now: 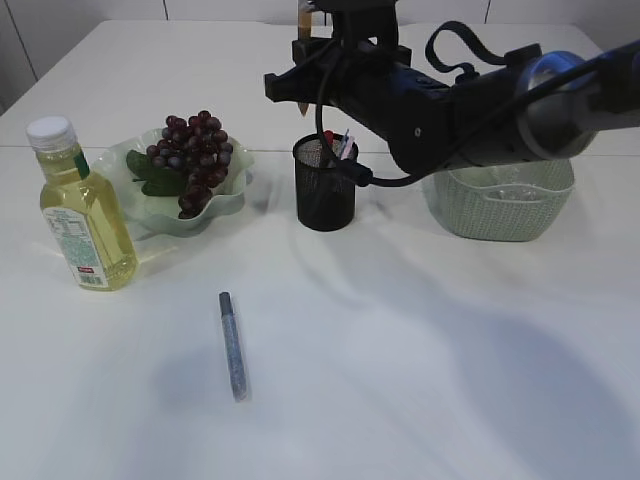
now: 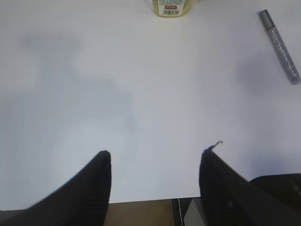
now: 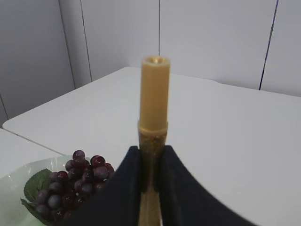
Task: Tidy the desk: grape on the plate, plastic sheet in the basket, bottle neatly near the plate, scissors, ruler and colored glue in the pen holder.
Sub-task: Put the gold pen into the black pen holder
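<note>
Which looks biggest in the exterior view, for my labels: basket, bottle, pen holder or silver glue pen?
1. basket, partly hidden by the arm
2. bottle, nearer the camera, so unsure
3. pen holder
4. silver glue pen

Dark purple grapes [image 1: 193,156], yellow bottle [image 1: 85,211], black mesh holder [image 1: 325,185], gold glitter glue [image 3: 153,117].

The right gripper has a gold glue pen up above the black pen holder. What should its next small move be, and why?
Probably lower it straight down. The right gripper is shut on the gold glue pen, holding it upright, and in the exterior view it sits above the pen holder, whose mouth already holds other items. Release should wait until the tip is inside the rim.
</note>
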`<action>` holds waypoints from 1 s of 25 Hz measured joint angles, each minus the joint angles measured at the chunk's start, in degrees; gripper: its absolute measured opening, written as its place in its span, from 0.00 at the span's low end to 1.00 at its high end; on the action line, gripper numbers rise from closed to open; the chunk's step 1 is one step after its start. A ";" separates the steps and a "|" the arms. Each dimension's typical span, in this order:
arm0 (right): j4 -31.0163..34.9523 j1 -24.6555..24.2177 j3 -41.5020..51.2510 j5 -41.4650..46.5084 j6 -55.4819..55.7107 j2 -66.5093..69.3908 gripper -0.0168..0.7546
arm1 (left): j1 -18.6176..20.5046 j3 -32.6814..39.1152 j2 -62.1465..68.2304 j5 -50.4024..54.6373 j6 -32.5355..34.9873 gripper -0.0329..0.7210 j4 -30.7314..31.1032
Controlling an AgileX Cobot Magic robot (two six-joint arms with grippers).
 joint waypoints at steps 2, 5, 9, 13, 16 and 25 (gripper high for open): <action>-0.24 0.00 -1.98 0.94 0.00 1.45 0.15 | 0.00 0.00 0.00 0.00 0.00 0.62 0.37; -0.91 0.00 -4.47 2.62 -0.55 3.45 0.15 | 0.00 0.00 0.00 0.00 0.00 0.62 1.10; -1.39 0.00 -5.13 4.52 -1.96 4.68 0.15 | 0.00 0.00 0.00 0.00 0.00 0.62 1.37; -1.39 -0.24 -5.27 5.16 -3.43 4.68 0.15 | 0.00 0.00 0.00 0.00 0.00 0.62 1.74; -1.39 -0.45 -5.27 5.21 -3.55 4.68 0.15 | 0.00 0.00 0.00 0.00 0.00 0.62 1.86; -0.40 -1.42 -5.27 5.72 -3.78 4.68 0.15 | 0.00 0.00 0.00 0.00 0.00 0.62 1.94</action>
